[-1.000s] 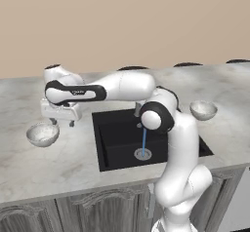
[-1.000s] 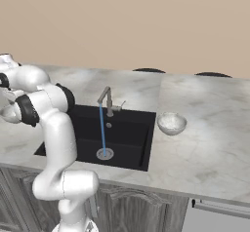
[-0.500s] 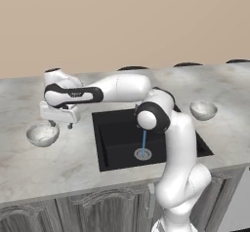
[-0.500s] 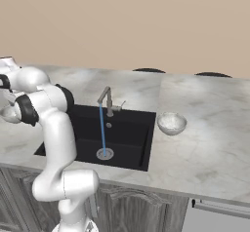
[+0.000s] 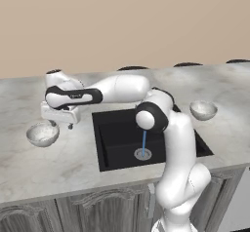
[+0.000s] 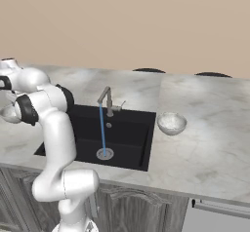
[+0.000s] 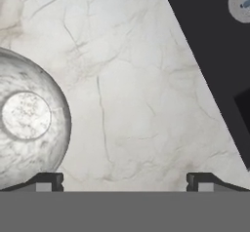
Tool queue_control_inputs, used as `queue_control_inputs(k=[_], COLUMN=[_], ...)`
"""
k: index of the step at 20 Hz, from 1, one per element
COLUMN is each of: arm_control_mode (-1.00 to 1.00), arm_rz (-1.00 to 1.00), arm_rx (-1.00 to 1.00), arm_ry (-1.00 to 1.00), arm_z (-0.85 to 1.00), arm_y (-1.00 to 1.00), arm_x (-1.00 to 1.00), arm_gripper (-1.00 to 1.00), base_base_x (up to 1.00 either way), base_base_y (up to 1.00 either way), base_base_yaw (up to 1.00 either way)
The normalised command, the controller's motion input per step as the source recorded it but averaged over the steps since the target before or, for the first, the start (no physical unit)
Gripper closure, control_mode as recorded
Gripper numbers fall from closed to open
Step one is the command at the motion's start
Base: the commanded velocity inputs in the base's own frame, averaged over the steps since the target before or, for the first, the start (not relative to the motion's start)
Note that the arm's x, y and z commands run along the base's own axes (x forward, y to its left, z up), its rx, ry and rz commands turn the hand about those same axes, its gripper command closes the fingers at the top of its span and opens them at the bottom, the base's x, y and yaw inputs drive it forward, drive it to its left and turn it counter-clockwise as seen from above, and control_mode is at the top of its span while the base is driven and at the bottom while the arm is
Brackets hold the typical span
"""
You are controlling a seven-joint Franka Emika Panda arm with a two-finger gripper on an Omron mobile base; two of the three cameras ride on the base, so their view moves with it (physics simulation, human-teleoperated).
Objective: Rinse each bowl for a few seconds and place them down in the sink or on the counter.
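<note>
Speckled white-grey, one bowl [image 5: 43, 134] is sitting at mid-left of the left base view on the counter [image 5: 53, 165], just left of the gripper [image 5: 62, 124], whose fingers are standing wide apart and holding nothing. From the hand camera, that bowl [image 7: 28, 119] is lying at the left edge. Water is running from the faucet [image 6: 107, 100] into the sink [image 6: 124, 133]. Another bowl [image 6: 171, 123] is resting just right of the basin.

Beige wall [image 5: 122, 21]; perhaps a dishwasher [image 6: 215, 221]
</note>
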Motion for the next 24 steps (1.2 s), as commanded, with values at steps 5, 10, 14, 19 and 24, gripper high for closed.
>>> queue_control_inputs(k=[5, 10, 14, 19, 24], arm_control_mode=[-1.0, -1.0, -1.0, -1.0, -1.0], arm_rz=[0.0, 0.0, 0.0, 0.0, 0.0], arm_rx=[0.0, 0.0, 0.01, 0.0, 0.0], arm_ry=[-0.02, -0.03, -0.03, -0.05, -0.03], arm_z=[-0.14, -0.14, -0.14, -0.07, -0.13], arm_y=[0.07, 0.23, 0.22, 0.08, 0.03], arm_x=[0.16, 0.17, 0.14, 0.1, 0.04], arm_gripper=[-1.0, -1.0, -1.0, -1.0, -1.0], base_base_x=[0.0, 0.0, 0.0, 0.0, 0.0], base_base_y=[0.0, 0.0, 0.0, 0.0, 0.0], base_base_yaw=[0.0, 0.0, 0.0, 0.0, 0.0])
